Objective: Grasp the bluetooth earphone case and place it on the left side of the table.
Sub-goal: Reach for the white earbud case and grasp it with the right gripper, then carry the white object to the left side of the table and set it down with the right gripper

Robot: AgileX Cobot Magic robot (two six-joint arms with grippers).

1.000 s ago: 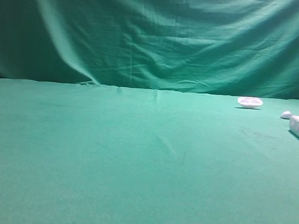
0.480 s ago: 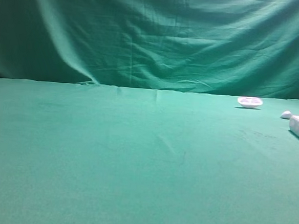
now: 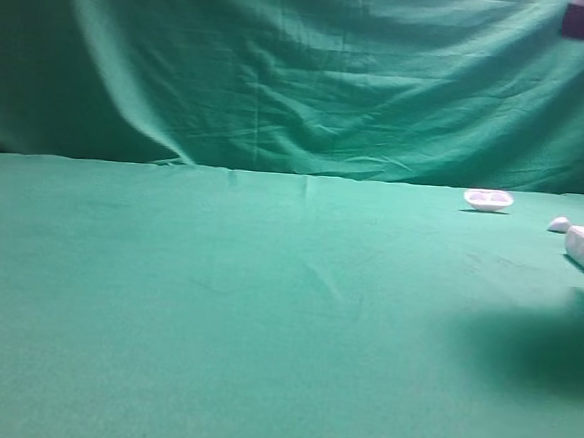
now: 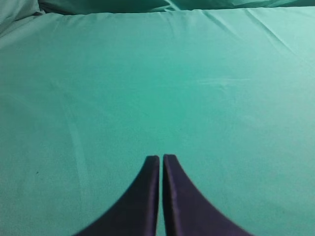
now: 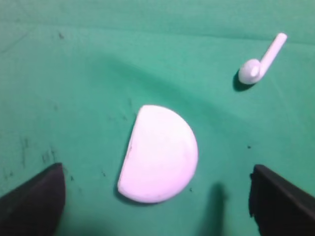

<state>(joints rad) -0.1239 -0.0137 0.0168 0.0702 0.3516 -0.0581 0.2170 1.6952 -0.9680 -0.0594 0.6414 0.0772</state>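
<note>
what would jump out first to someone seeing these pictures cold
Green cloth fills nearly everything, so the eye goes to the white bluetooth earphone case on the table, lying between the wide-open jaws of the right gripper in the right wrist view. Just beyond it lies a loose white earbud. In the high view, a shallow white dish sits near the far right edge.

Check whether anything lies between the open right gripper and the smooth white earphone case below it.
Nothing visible does. The right gripper hangs open over the white earphone case; the small white earbud lies off to one side, apart from it.
</note>
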